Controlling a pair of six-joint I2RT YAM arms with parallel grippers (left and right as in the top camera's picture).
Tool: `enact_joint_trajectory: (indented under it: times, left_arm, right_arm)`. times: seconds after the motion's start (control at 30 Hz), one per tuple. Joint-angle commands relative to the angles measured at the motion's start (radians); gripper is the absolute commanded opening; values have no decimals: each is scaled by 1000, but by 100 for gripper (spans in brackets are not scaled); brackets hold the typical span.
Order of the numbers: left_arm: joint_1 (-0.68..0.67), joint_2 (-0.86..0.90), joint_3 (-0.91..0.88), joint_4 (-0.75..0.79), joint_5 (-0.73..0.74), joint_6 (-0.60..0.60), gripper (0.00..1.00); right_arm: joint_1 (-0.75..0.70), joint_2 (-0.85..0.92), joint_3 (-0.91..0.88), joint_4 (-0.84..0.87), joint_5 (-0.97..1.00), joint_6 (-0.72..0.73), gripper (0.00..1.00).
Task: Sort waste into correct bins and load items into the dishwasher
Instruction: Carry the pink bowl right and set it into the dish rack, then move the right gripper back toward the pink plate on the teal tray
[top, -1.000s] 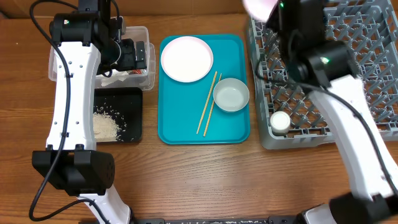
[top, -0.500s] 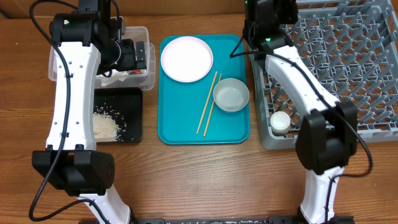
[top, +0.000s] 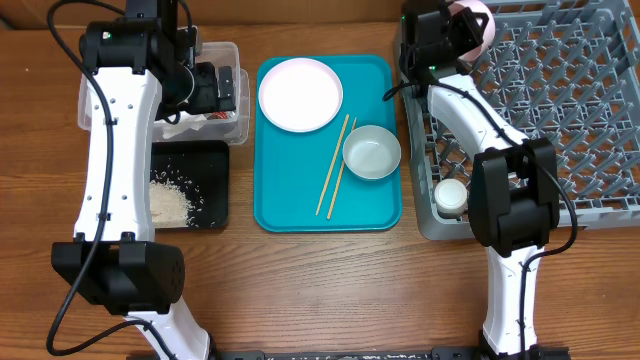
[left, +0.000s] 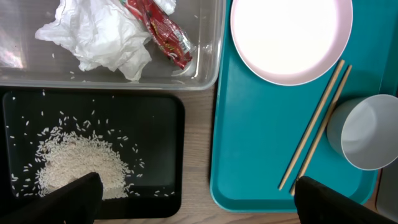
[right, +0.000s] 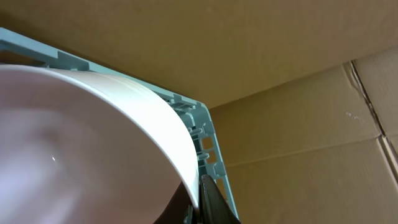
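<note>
Dish rack (top: 560, 110) noted right of the teal tray (top: 290, 195). Clear tub (left: 219, 37) and black tray (top: 215, 170) set left of it. Plate (top: 300, 94), bowl (top: 371, 152) and chopsticks (top: 335, 165) laid on it. Second bowl (top: 478, 20) pinched at the rim by the clamped right gripper (top: 458, 25), over the rack corner just right of the tray's far edge. Left gripper (top: 208, 88) spread wide above the tub. Cup (top: 450, 195) stood in the rack by the tray's near right corner. Napkin (left: 99, 34) and wrapper (left: 163, 34) lodged in the tub. Rice (left: 78, 165) scattered in the black tray.

We see a teal tray (top: 290, 200), pink-white plate (top: 300, 94), pale bowl (top: 372, 152), tan chopsticks (top: 335, 168), grey lattice rack (top: 560, 110), pink bowl (top: 478, 25), red wrapper (left: 163, 34), white napkin (left: 99, 37), and white rice (left: 74, 167) speckling a black tray (left: 155, 130).
</note>
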Motion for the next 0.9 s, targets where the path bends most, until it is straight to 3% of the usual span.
enact_joint_trajectory:
  times: [0.0, 0.53, 0.63, 0.87]
  left_arm:
    - [-3, -6, 9, 3, -10, 19, 100]
    - [-3, -6, 9, 3, -10, 19, 100]
    - [-3, -6, 9, 3, -10, 19, 100]
    - [-3, -6, 9, 3, -10, 19, 100]
  right_arm:
    - [11, 13, -5, 4, 21, -14, 4]
    - [74, 13, -6, -66, 35, -14, 4]
    - [75, 13, -6, -73, 34, -13, 13]
    - [90, 13, -6, -146, 15, 71, 25]
